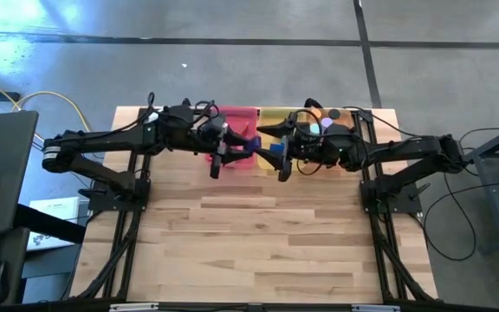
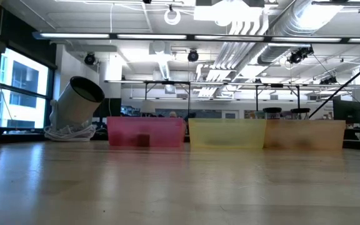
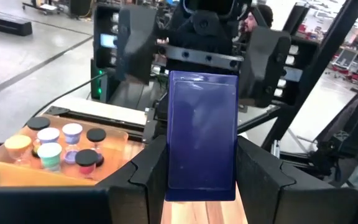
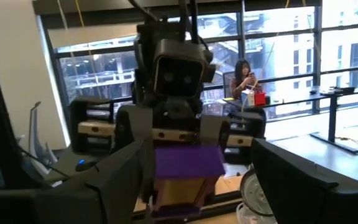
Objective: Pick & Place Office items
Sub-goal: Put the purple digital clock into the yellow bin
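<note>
A flat blue block (image 3: 201, 134), one of the office items, hangs in the air over the trays at the table's far side, and my left gripper (image 3: 202, 186) is shut on it. My right gripper (image 4: 204, 186) faces it from the table's right, level, its fingers wide open on either side of the block's free end (image 4: 188, 160); I cannot tell whether they touch it. In the high view the two grippers (image 1: 251, 146) (image 1: 282, 149) meet nose to nose with the block (image 1: 268, 150) between them. Several sand timers with round caps stand in the orange tray (image 3: 17, 173). My left gripper pinches the block's two long edges (image 3: 168, 171) between its two fingers, toward its lower end. The fingers lie level and point toward the table's right. The block sticks out ahead of them, broad face upright and turned toward my left wrist, clear of the table and trays.
Three translucent trays stand in a row along the far edge: pink (image 2: 145, 132), yellow (image 2: 227, 134), orange (image 2: 305, 134). A round silver-and-white object (image 2: 74, 106) sits tilted left of them. The near wooden tabletop (image 1: 267, 243) bears nothing. A person sits in the room beyond (image 4: 241, 78).
</note>
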`<state>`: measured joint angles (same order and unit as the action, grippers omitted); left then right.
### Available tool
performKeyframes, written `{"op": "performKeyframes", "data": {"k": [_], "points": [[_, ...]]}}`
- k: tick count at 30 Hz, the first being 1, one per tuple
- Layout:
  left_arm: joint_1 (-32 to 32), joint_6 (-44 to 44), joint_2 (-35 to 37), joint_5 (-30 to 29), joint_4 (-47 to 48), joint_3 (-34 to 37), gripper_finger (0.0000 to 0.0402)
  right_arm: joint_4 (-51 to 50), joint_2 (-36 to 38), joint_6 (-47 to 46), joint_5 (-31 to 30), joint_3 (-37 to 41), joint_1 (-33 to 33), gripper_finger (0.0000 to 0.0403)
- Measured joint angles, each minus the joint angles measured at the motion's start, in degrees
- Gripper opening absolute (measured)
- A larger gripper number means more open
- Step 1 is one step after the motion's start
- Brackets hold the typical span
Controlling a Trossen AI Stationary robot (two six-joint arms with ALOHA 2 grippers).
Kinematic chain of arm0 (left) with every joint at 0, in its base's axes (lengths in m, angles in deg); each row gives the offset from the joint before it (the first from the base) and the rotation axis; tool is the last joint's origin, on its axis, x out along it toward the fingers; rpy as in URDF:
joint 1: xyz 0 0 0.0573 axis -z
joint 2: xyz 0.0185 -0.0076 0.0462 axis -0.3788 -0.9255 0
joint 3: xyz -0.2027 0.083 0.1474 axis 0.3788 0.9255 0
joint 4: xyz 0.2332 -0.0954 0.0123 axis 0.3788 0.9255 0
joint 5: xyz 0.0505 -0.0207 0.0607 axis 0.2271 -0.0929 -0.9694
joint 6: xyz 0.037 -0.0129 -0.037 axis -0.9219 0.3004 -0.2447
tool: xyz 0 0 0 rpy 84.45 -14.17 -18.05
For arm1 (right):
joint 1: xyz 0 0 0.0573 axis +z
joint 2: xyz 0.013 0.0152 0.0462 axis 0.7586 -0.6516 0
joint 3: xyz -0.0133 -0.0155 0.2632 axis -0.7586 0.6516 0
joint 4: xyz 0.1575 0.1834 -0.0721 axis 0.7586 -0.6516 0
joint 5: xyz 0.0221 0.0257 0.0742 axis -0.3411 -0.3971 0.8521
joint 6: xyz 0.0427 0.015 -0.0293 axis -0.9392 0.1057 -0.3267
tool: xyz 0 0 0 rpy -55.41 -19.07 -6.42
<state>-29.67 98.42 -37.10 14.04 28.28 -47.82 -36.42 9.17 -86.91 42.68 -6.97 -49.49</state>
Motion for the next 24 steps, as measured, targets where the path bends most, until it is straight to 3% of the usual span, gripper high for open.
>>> {"op": "performKeyframes", "data": {"k": [16, 24], "points": [[-0.1, 0.7, -0.2, 1.7, -0.9, 0.0, 0.0141, -2.8, 0.0, -0.5, 0.5, 0.0, 0.0, 0.0281], [-0.1, 0.9, -0.2, 2.3, -0.9, 0.0, 0.0141, -2.3, -0.9, -0.5, 4.7, -0.1, -0.8, 0.0281]]}}
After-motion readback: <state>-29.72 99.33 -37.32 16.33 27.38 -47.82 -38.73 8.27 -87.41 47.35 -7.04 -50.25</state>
